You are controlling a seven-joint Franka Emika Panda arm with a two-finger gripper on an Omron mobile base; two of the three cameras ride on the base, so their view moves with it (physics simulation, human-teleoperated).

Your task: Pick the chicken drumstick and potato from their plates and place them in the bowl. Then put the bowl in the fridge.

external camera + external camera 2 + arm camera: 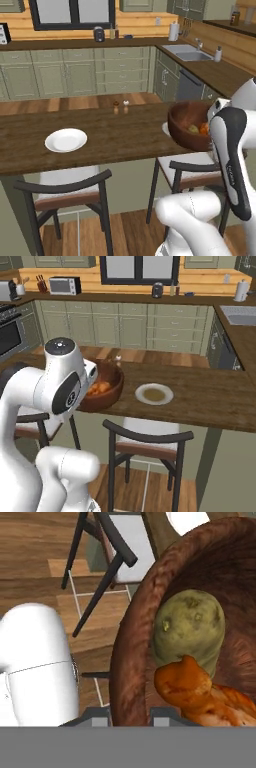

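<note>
The potato (189,629) lies inside the bowl (132,657), touching the chicken drumstick (200,694), which rests just beside it against the bowl's inner wall. From the left base view the bowl (182,131) appears tilted at the right end of the worktop (110,137), near its front edge, with both foods showing as a green and an orange spot inside (the arm covers its right part). The end effector (130,714) straddles the bowl's rim, one finger on the outside and one inside, closed onto the rim so the bowl is in its hold. The white plate (66,140) sits well apart to the left on the worktop. In the right base view the olive-centred plate (154,393) lies just right of the bowl (107,391). A chair (70,192) stands near the worktop's front.
</note>
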